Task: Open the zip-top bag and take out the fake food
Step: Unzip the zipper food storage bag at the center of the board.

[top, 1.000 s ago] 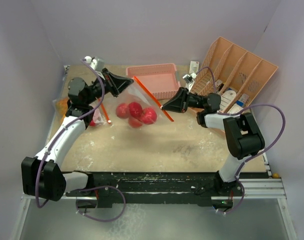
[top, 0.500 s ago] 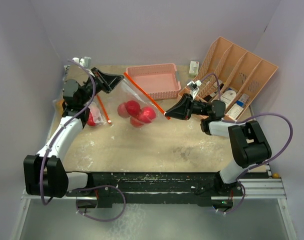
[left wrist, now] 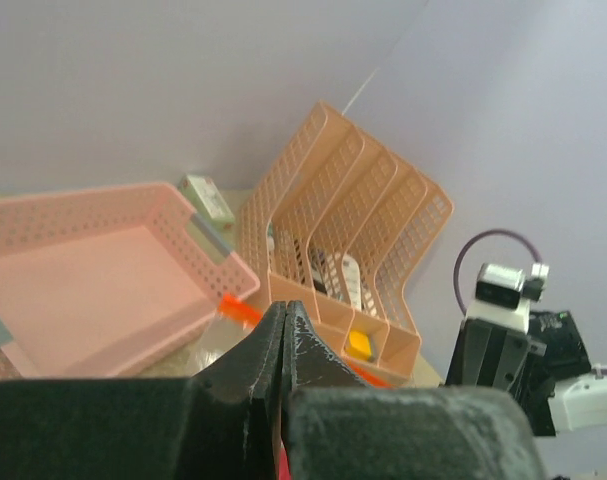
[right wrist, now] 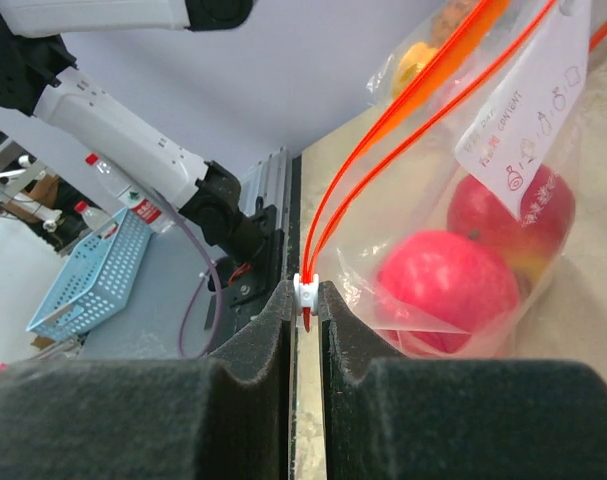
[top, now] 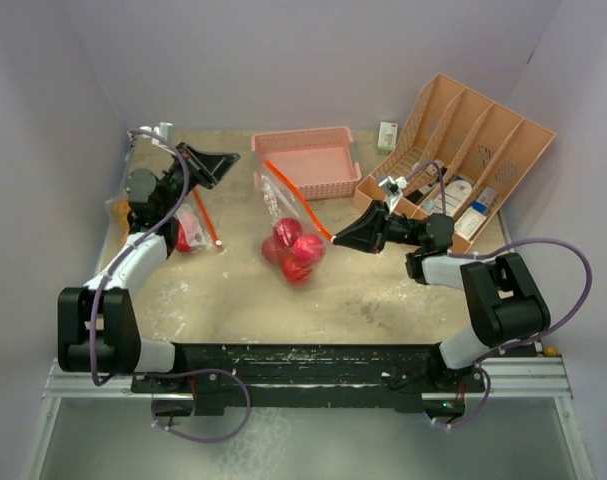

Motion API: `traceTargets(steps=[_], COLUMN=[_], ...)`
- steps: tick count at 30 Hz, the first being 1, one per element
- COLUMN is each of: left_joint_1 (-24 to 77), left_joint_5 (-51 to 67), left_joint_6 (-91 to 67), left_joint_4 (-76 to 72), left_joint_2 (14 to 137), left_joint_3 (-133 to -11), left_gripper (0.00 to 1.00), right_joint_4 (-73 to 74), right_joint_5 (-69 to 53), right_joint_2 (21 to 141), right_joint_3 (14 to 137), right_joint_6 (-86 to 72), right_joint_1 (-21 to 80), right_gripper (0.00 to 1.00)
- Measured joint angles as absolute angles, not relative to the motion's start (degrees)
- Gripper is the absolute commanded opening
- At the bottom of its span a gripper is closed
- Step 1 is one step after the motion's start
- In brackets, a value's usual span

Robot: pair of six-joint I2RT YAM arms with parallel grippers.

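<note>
Zip-top bag (top: pixel 283 205) sits mid-table (top: pixel 383 292), just in front of the pink basket (top: pixel 305 160), with red fake food (top: pixel 303 248) inside at its near end. Right jaws pinch the white slider (right wrist: pixel 305 289) on the orange zip. Left jaws pressed together, empty, raised at far left.

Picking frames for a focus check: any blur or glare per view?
Top external: even soft light, no harsh shadows, clear zip-top plastic bag sharp. Left wrist: black left gripper close and blurred, peach slotted plastic rack in focus. Right wrist: right gripper blurred, white zip slider sharp, faint sheen on the round red glossy plastic fruits.
</note>
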State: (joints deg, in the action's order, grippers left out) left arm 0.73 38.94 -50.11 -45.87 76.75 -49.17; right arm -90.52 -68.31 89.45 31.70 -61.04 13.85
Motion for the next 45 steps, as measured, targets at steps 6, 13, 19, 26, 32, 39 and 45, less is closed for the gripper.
traceTargets(steps=[6, 13, 19, 26, 32, 39, 45], left_joint_1=[4.4, 12.43, 19.22, 21.56, 21.78, 22.28, 22.28], left_joint_5=[41.01, 41.43, 32.99, 23.31, 20.73, 19.49, 19.29], left_joint_6=[-51.55, -51.42, -51.31, -49.25, -49.06, -49.98, -50.06], left_joint_4=[-51.72, -54.52, -53.6, -46.96, -45.28, -44.51, -44.51], left_joint_2=[83.29, 84.31, 78.19, 69.19, 72.31, 76.4, 77.95], left_joint_3=[-43.9, -42.04, -34.24, -33.78, -32.86, -32.86, -33.34], left_gripper=[0.0, 0.49, 0.93, 0.96, 0.86, 0.78, 0.69], right_joint_4=[-87.37, -79.44, -64.79, -42.54, -32.62, -25.56, -21.02], right_joint_5=[-66.37, -63.42, -56.07, -43.75, -37.91, -34.13, -30.87], right_joint_2=[87.42, 81.28, 74.5, 67.02, 63.99, 64.23, 64.42], right_joint_3=[31.62, 31.2, 29.41, 30.61, 32.47, 34.37, 35.66], right_joint_6=[-57.49, -51.48, -40.84, -24.95, -18.46, -14.26, -12.14], right_joint_1=[13.8, 13.93, 17.63, 26.89, 27.31, 28.29, 30.81], right_gripper=[0.0, 0.02, 0.03, 0.14, 0.21, 0.05, 0.0])
